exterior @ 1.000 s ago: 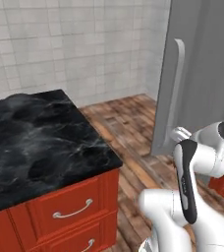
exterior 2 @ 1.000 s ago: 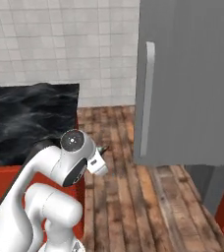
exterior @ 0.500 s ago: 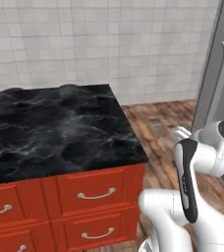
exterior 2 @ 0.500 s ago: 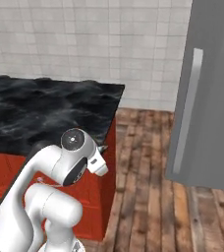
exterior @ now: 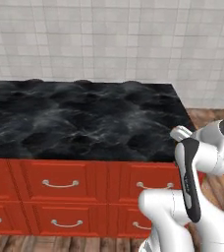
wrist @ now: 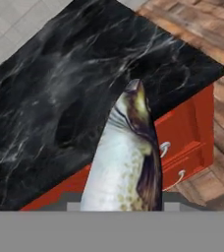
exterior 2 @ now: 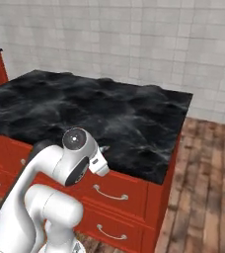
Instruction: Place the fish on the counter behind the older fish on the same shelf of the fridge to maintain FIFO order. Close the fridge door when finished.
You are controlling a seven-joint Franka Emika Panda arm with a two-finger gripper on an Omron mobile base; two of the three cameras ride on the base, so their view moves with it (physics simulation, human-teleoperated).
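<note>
Fridge door and grey fridge, which stood at the right of both base views a second ago, are gone from them now. The whole picture has swung, so it is the base that has turned, not the furniture. What faces the robot now is the table (exterior: 84, 118), black with faint grey veins, above its red drawers (exterior: 60, 179), with the tiled wall (exterior: 109, 39) behind and wooden floor (exterior 2: 208, 163) to the right.

No fish lies on the black top in either base view. The fish (wrist: 128, 162) rises in the hand view from the bottom edge, where the fingers would be, head pointing away over the table's corner. Its back is dark and its belly pale and speckled. It hides the fingertips, so I cannot see the grip itself. By its place I judge the hand (exterior 2: 100, 160) to be closed around it, tucked in close to the folded arm.

For the task, I read this as the pick-up done and the carry under way, but the robot is turned away from where the fish belongs. It would need to come round to the fridge again before reaching the shelf behind the older fish. The door remains to be closed afterwards.
</note>
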